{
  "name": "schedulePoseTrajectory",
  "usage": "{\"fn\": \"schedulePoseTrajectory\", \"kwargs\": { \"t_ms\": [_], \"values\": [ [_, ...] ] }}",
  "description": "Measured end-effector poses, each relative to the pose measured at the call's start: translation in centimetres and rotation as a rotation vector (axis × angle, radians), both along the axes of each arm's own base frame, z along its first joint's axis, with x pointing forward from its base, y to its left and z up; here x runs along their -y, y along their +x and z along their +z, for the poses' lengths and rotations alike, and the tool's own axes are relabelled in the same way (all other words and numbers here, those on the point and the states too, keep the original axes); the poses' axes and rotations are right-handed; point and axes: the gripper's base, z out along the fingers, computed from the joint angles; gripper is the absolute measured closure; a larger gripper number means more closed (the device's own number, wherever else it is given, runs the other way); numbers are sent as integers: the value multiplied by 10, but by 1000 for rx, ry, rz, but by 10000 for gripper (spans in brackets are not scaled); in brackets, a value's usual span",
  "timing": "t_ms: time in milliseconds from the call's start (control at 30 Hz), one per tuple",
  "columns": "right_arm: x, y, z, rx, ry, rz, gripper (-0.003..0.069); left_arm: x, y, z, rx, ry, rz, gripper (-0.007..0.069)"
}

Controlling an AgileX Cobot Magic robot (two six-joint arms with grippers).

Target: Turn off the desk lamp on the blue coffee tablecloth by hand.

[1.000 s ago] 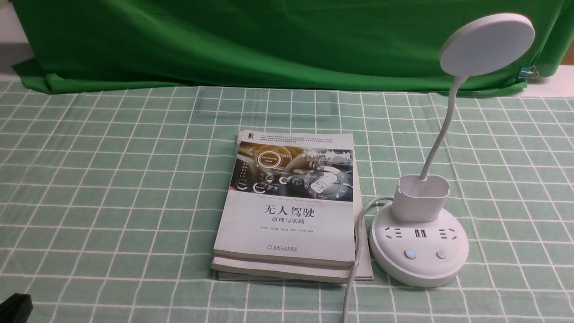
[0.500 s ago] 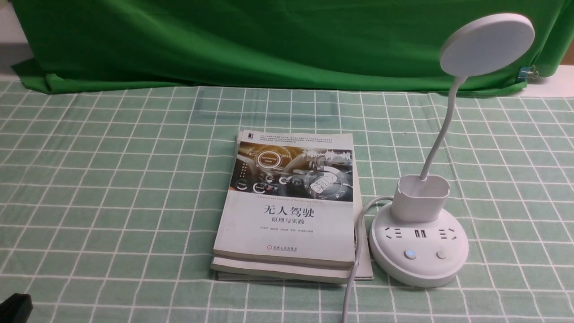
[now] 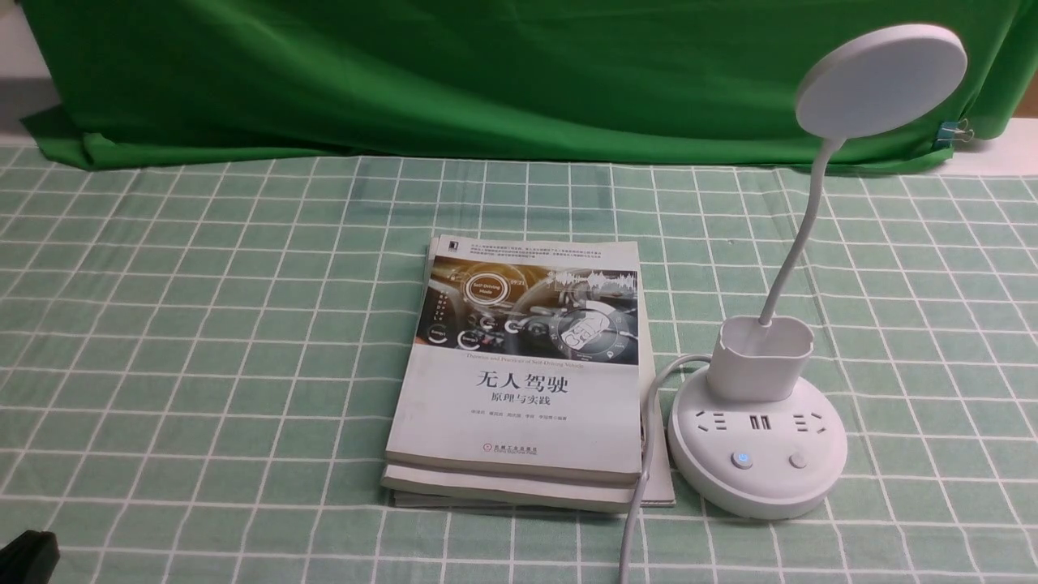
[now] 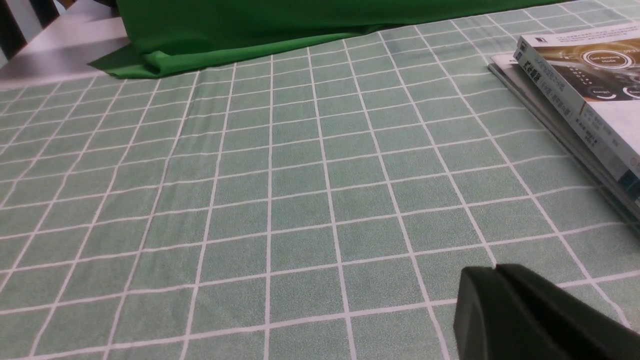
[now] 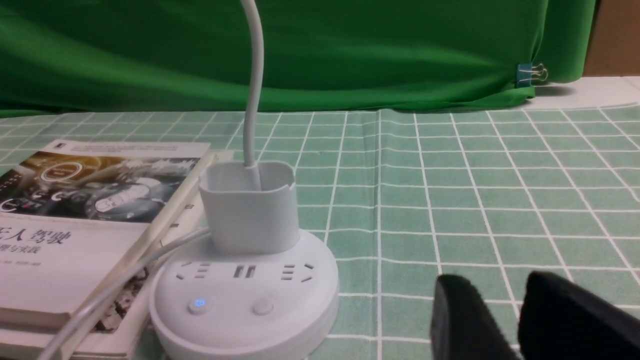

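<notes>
The desk lamp is standing on the blue coffee tablecloth (really a pale green cloth with a thin white grid) toward the robot's right side, its round base sitting flat on the cloth. From the cup-shaped holder on that base a thin neck is curving up to the flat disc head, which is showing against the dark green backdrop drape. Two buttons are facing the robot on the base; the one toward the robot's left is glowing blue, the other is showing no glow. A white cord is running from the base toward the robot, passing over the corner of a stack of books that is lying just beside the lamp on its left.

In the right wrist view, the right claw is hovering low near the lamp, apart from it, with its two black fingers spread and a gap showing between them. It is gripping nothing.

In the left wrist view, the left claw is appearing with its fingers pressed together over bare cloth, well apart from the books. A small metal clip is pinching the drape's edge behind the lamp.
</notes>
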Motion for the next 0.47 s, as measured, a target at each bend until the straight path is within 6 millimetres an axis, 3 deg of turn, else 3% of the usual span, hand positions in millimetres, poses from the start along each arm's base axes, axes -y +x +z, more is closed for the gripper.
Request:
{"fn": "schedulePoseTrajectory", "kwargs": {
  "t_ms": [467],
  "values": [
    [0,0,0,0,1,0,421,0,0,0,0,0,0,624]
  ]
}}
